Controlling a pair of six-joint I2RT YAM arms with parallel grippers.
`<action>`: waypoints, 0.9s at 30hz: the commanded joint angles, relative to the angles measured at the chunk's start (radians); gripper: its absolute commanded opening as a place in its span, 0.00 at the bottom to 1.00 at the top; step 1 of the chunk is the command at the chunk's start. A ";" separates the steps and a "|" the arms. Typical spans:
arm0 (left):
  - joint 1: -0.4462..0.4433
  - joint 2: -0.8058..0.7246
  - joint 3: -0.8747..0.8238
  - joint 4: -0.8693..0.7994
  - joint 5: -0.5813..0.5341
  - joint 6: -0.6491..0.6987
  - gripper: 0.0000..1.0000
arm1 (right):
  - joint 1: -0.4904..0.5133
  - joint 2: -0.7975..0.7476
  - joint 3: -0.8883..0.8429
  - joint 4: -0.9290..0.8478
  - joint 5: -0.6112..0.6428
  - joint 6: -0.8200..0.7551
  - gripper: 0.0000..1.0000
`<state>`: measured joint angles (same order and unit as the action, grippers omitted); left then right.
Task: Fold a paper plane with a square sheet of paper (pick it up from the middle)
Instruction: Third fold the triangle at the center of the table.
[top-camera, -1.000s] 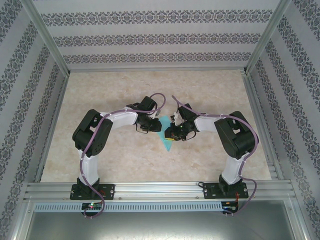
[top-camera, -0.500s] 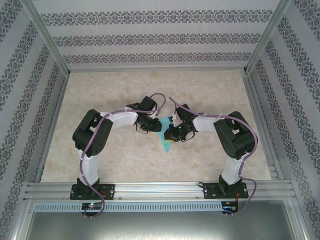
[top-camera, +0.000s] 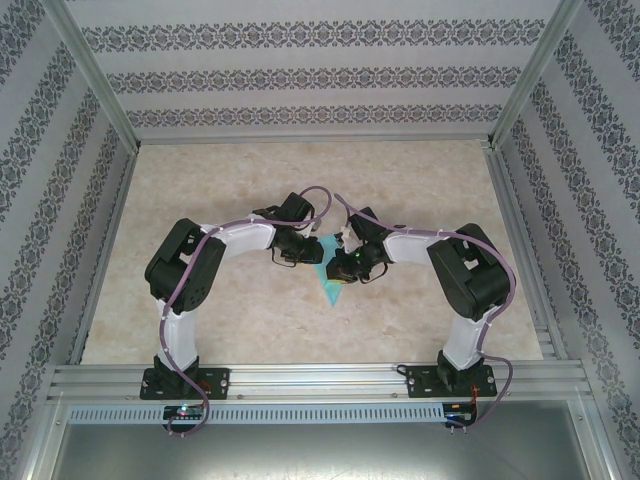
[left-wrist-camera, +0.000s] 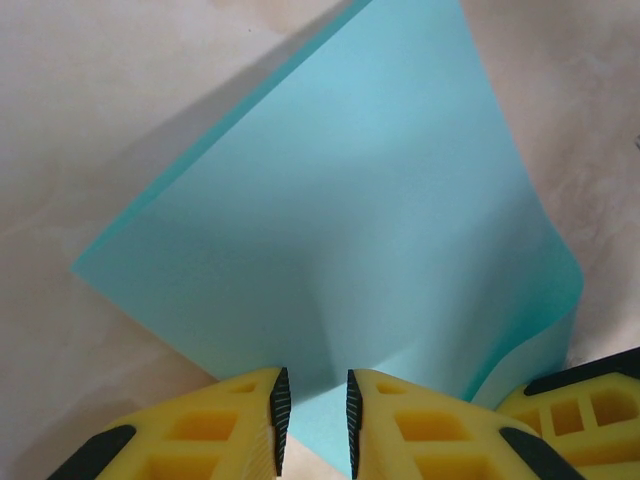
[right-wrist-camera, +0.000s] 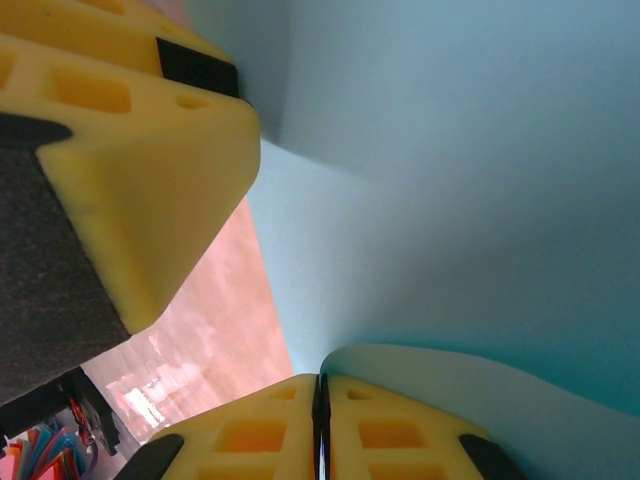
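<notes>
Beige marbled table (top-camera: 200, 200), patterned walls (top-camera: 320, 75). The light-cyan sheet of paper (left-wrist-camera: 350, 220) bows, softly creased. The right gripper (right-wrist-camera: 321, 385) pinches its edge; the left gripper (left-wrist-camera: 316, 378) straddles it, grip unclear.

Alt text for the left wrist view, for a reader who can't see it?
A light-cyan square sheet of paper curves up off the pale table, a crease running into the narrow gap between the yellow, black-padded fingers of the left gripper. The right gripper meets the sheet's lower right corner.

Robot lab test cell: alu-profile frame (top-camera: 320, 380) round 2 bolted arms (top-camera: 185, 265) - patterned wall panels (top-camera: 320, 80) beyond & beside them, marble-look tabletop (top-camera: 250, 170) beneath.
</notes>
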<state>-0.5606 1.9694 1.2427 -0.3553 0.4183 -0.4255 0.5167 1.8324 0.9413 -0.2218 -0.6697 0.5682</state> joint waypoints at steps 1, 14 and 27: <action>0.008 0.039 -0.023 -0.027 0.009 0.025 0.27 | 0.016 0.004 0.036 -0.020 0.005 -0.036 0.11; 0.010 0.052 -0.012 -0.030 0.011 0.026 0.27 | 0.013 0.047 0.060 -0.060 0.012 -0.070 0.11; 0.010 0.056 -0.011 -0.031 0.015 0.026 0.27 | 0.008 0.073 0.065 -0.064 0.019 -0.079 0.11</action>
<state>-0.5537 1.9759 1.2438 -0.3546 0.4374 -0.4252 0.5217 1.8751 0.9871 -0.2653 -0.6701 0.5159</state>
